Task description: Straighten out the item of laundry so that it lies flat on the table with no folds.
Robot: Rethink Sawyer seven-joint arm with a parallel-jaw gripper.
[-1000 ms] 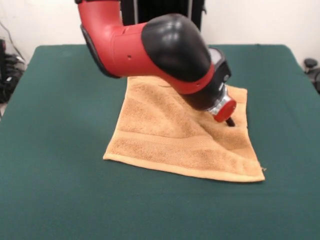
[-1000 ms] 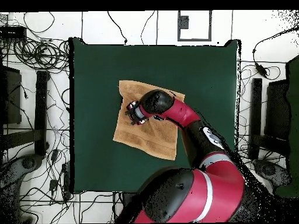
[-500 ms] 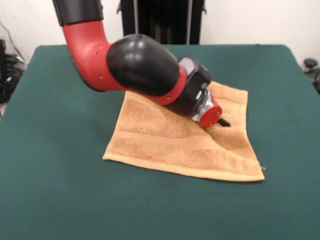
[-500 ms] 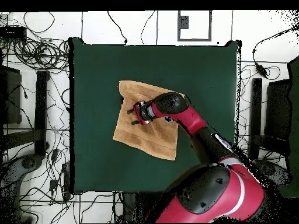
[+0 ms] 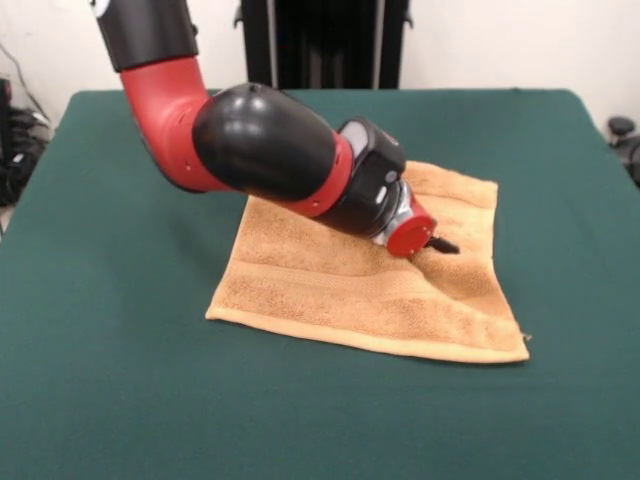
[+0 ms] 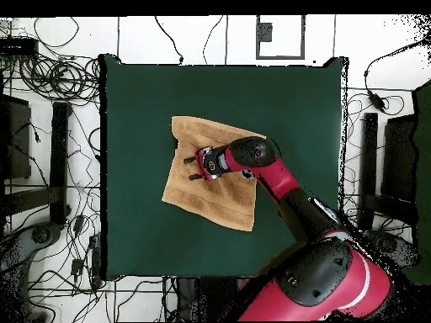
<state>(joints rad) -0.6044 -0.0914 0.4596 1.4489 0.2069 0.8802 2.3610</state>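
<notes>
The tan-orange towel (image 5: 340, 290) lies spread out near the middle of the dark green table (image 5: 120, 300), with a low crease running toward its near right corner. It also shows in the overhead view (image 6: 210, 198) on the table (image 6: 135, 126). My gripper (image 5: 443, 245) hangs low over the towel's right part, tilted sideways, tip at or just above the cloth. In the overhead view the gripper (image 6: 191, 167) shows two prongs set apart, with no cloth between them. My arm hides the towel's far middle.
The black pedestal (image 5: 320, 45) stands at the table's far side. Cables (image 6: 50, 80) and dark stands (image 6: 59, 151) lie on the floor around the table. Green cloth runs wide on every side of the towel.
My arm has swung and the wrist has turned a little while staying tilted. The gripper tip stays over nearly the same spot. The towel has not moved.
</notes>
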